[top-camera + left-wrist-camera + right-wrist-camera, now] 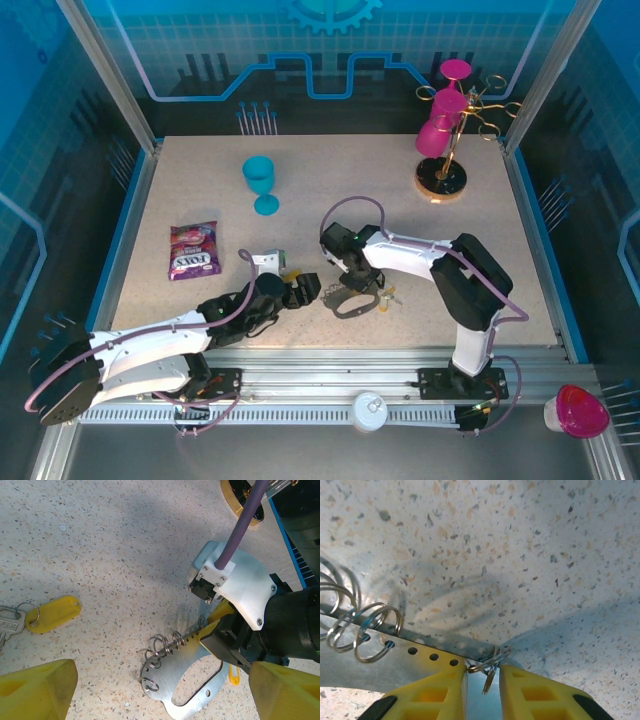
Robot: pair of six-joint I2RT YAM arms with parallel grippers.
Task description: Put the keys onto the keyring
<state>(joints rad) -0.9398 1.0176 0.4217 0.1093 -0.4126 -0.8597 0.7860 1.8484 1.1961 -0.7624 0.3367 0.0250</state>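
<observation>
Left of the keyring, a holed metal plate with rings on the desk, lie the keys with a yellow tag, while the right gripper is closing its jaws around a small ring at the edge of that plate and the left gripper has its jaws released.

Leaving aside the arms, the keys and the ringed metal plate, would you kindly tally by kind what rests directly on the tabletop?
Blue goblet: 1
Candy bag: 1
Gold cup stand: 1
Total: 3
</observation>
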